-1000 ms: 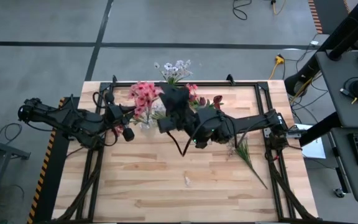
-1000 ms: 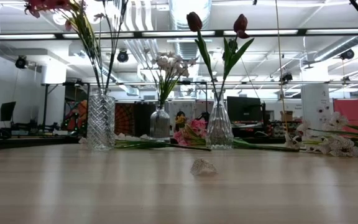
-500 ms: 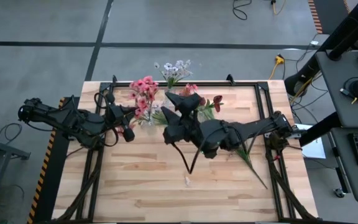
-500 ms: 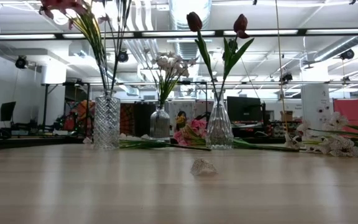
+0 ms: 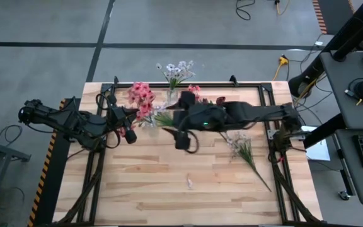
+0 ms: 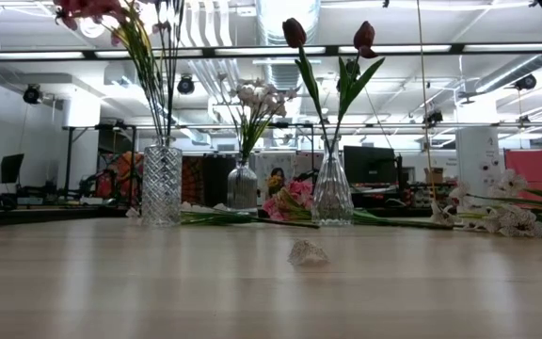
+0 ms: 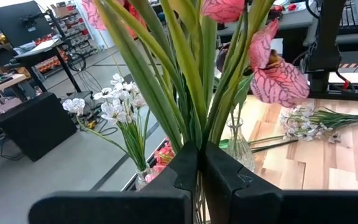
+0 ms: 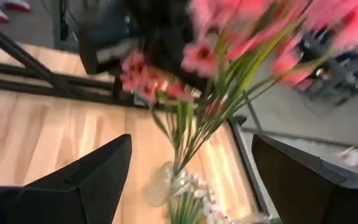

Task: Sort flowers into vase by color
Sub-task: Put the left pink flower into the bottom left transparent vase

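Observation:
The pink flowers stand in a cut-glass vase at the far left, with my left gripper shut on their green stalks. White-lilac blossoms fill a small vase. Two dark red tulips stand in a third vase. My right gripper is open with nothing between its fingers and faces the pink bunch from the right. More flowers lie on the table at the right. My left gripper pinches the bunch of green stalks of the pink flowers between its two fingers, below the blossoms. The fingers come level from the table's left and lie across the upright stalks. The stalks' lower ends stand in the cut-glass vase.
A small pale scrap lies on the wood near the middle. A pink blossom lies between the vases. White flowers lie at the right. Black frame rails edge the table.
My right gripper has drawn back from above the vases, come down, rolled over and tipped toward level. It has stayed open and now faces the pink bunch. The pink blossoms have swayed, and their vase has shifted a little toward the table's right.

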